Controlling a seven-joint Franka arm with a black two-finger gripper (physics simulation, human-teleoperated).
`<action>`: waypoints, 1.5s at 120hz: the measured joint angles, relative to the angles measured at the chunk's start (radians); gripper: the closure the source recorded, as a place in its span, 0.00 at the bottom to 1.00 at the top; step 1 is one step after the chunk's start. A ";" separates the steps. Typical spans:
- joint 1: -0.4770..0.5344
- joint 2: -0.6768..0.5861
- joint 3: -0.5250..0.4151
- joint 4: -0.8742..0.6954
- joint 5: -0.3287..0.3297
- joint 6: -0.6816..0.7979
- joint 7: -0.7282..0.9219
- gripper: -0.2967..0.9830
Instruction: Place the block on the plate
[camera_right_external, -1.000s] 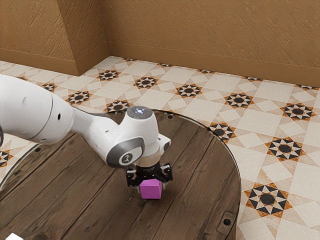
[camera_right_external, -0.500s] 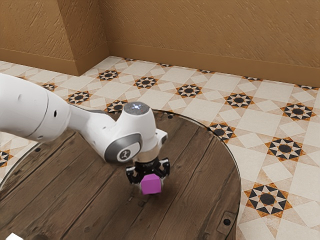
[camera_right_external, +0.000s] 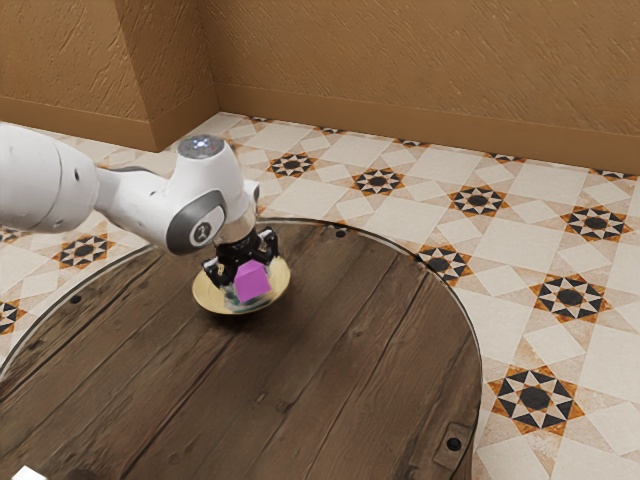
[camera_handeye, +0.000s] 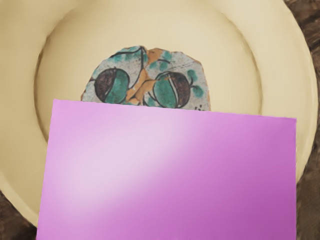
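Note:
My gripper is over the plate in the exterior view, shut on the magenta block, which is slightly tilted. The cream plate lies on the round table near its far edge, partly covered by the block and gripper. In the wrist view the block is large and close, in front of the plate and its painted centre in green, brown and orange. Whether the block touches the plate cannot be told.
The round wooden table has a metal rim. A small white object is at the exterior view's lower left corner. Patterned floor tiles and a brown wall stand beyond the table.
My gripper has lifted the block off the table and carried it toward the exterior view's upper left, over the plate, which the arm hid before. My hand is more tilted.

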 joint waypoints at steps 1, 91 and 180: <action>0.007 0.007 0.000 0.006 0.000 0.000 0.000 0.46; 0.070 -0.199 -0.048 -0.114 0.038 -0.044 0.002 0.26; -0.050 -0.226 0.115 0.303 -0.156 -0.734 0.976 0.23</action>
